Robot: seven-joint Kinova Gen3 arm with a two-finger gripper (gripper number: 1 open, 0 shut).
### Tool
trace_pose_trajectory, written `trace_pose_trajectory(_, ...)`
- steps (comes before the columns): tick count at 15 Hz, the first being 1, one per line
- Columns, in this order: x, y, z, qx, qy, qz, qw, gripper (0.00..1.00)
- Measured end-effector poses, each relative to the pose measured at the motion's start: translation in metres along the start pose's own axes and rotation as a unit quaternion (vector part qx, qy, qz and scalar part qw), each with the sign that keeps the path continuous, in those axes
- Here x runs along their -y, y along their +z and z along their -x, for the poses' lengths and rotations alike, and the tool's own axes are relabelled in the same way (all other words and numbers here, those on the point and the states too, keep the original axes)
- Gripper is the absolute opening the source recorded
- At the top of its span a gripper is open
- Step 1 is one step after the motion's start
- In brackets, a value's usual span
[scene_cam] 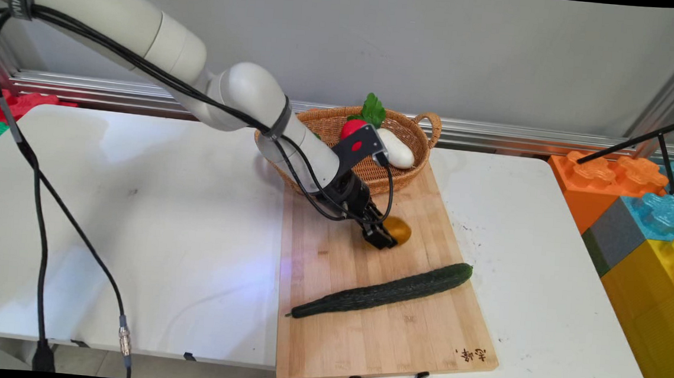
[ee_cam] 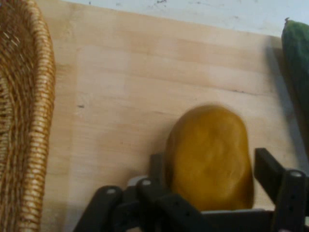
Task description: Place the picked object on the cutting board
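One smooth ochre oval potato (ee_cam: 210, 157) between pincer (ee_cam: 212, 174) fingers (ee_cam: 266, 166).

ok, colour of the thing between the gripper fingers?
Mustard yellow-brown, a potato by the look of it, lying on the board. Hand view shows it best.

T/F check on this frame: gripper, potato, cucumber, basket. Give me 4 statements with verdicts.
1. The gripper straddles the potato, one of its fingers on each side. True.
2. The cucumber lies in the basket. False: it lies on the cutting board.
3. The potato sits on the cutting board between basket and cucumber. True.
4. The fingers are clamped shut with nothing between them. False: they stand open about the potato, with a gap showing on one side.
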Motion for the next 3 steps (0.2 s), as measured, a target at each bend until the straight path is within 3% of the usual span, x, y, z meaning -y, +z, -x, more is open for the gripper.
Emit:
trace_pose_trajectory(1, -0.0012, 0.001, 0.0001, -0.001, 0.001, 0.0, 1.0, 1.0)
trace_pose_trajectory(3, -0.0049, 0.0014, -0.0028, -0.006, -0.001, 0.001, 1.0, 1.0)
